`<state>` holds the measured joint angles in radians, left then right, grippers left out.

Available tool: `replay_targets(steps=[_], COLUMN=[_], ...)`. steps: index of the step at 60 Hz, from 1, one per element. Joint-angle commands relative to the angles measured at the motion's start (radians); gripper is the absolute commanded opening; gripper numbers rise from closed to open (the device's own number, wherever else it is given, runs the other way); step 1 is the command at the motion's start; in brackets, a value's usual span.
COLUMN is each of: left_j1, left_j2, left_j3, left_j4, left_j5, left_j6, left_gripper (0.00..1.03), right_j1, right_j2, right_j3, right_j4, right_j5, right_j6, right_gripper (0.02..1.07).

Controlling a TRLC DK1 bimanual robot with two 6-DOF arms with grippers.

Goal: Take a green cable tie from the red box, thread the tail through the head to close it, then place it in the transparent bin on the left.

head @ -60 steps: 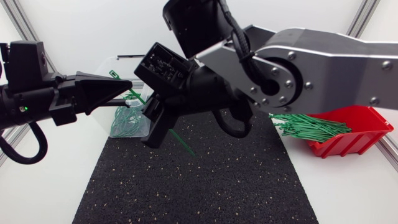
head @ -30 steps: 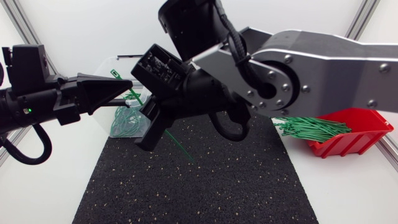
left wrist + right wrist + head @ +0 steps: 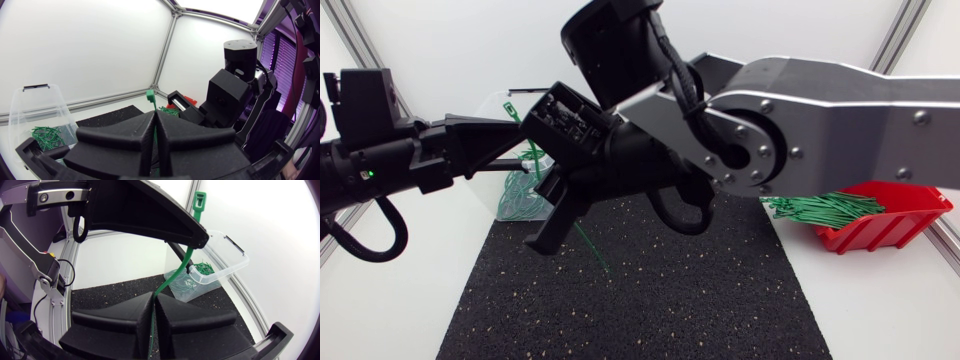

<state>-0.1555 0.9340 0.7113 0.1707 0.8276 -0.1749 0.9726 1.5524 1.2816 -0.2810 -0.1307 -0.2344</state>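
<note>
Green cable tie is pinched just below its head by the left gripper. The right gripper has its fingers pressed on the tail, above the black mat.

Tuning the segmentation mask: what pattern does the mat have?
The mat is black with fine pale speckles; clearest in head view.

Robotics lab bench: white table with black speckled mat, left arm and right arm over it, red box and clear bin at the sides.
</note>
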Motion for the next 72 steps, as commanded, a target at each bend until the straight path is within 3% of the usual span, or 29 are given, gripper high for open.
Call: replay_targets(steps=[1,12,25,33,45,47,52,58,68,72], left_j1=[-0.012,-0.013,-0.021,-0.036,-0.038,-0.038,-0.024,-0.009,-0.003,-0.004], left_j2=[-0.009,-0.017,-0.024,-0.024,-0.035,-0.034,-0.024,-0.023,0.000,0.034], left_j3=[-0.018,-0.023,-0.032,-0.035,-0.039,-0.039,-0.030,-0.018,0.033,0.080], left_j4=[0.036,0.047,0.055,0.053,0.047,0.046,0.018,-0.030,-0.186,-0.303], left_j5=[-0.013,-0.015,-0.016,-0.016,-0.016,-0.016,-0.010,-0.005,-0.004,-0.004], left_j6=[-0.031,-0.049,-0.054,-0.052,-0.043,-0.040,-0.037,-0.011,0.087,0.164], left_gripper=[0.04,0.11,0.11,0.04,0.04,0.04,0.04,0.04,0.03,0.03], right_j1=[0.023,0.026,0.025,0.025,0.018,0.015,-0.002,-0.028,-0.068,-0.080], right_j2=[0.031,0.034,0.031,0.025,0.021,0.017,-0.002,-0.020,-0.043,-0.052], right_j3=[0.005,-0.001,-0.007,-0.010,-0.021,-0.025,-0.031,-0.041,-0.062,-0.080], right_j4=[-0.014,-0.014,-0.009,-0.004,-0.001,0.000,-0.006,-0.017,-0.063,-0.080], right_j5=[-0.023,-0.026,-0.027,-0.027,-0.026,-0.024,-0.021,-0.023,-0.033,-0.043], right_j6=[0.017,0.021,0.023,0.026,0.023,0.020,0.010,-0.013,-0.075,-0.111], right_gripper=[0.13,0.13,0.13,0.13,0.14,0.17,0.41,0.56,0.58,0.58])
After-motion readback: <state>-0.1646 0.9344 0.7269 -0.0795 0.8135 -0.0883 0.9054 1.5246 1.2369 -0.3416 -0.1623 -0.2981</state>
